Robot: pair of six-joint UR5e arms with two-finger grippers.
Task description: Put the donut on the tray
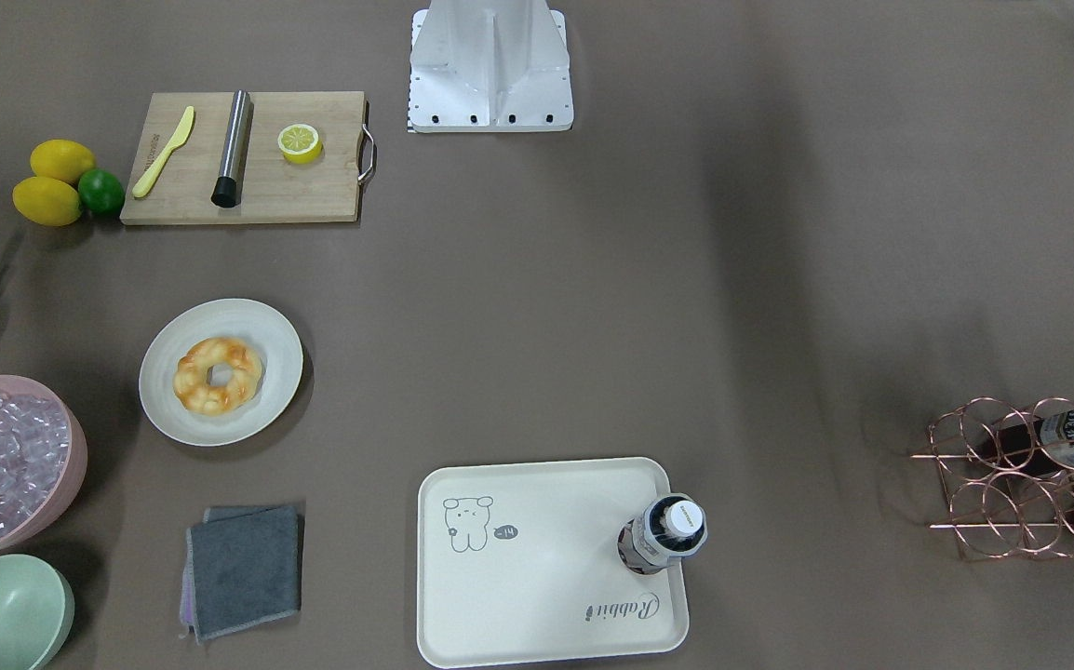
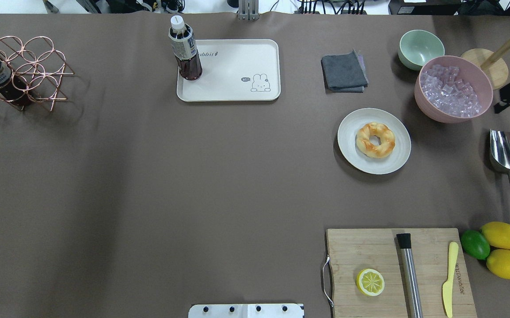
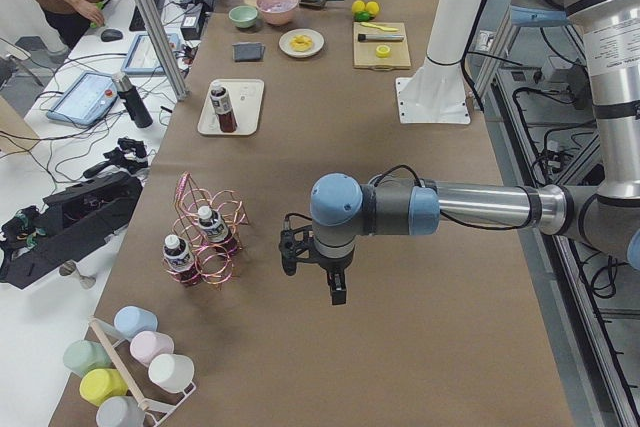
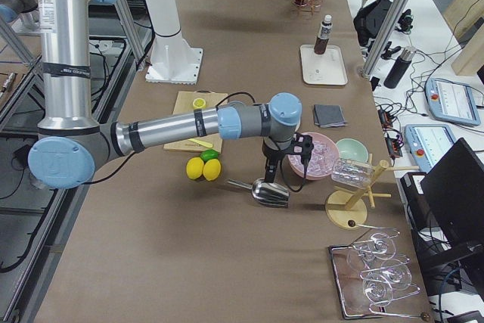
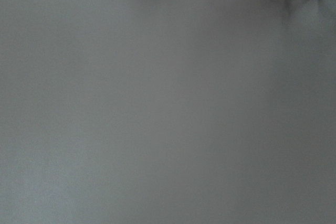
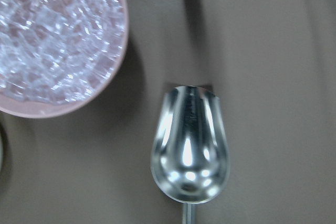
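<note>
Starting nearest the base, right side: board (image 2: 361,251) w/ lemon half (image 2: 370,282) on it. Past the board, toward the right edge: scoop (image 2: 507,152) lying flat on the surface (image 2: 149,176). Hanging above that scoop, pointed down, touching nothing: right end effector (image 4: 283,164). Shown from the side only, so can't tell how far open; nothing seen in its grip.

Mid-depth, right half: donut (image 2: 375,140) lying flat at approx. the ctr of a round plate (image 2: 348,154), inside the rim, well apart from the tray (image 2: 233,62). Beside the plate, further out and back: pink bowl (image 2: 431,110) heaped w/ clear cubes.

Off at the left end, hanging over the surface near the rack (image 3: 210,237), pointed down: left end effector (image 3: 325,269). Side view only here too, so opening can't be told; nothing seen held.

Far edge, left to right: rack, then tray near the middle w/ a bottle (image 2: 185,53) standing upright at its left end and a rabbit drawing at its right, then folded grey cloth (image 2: 343,73) near it.
</note>
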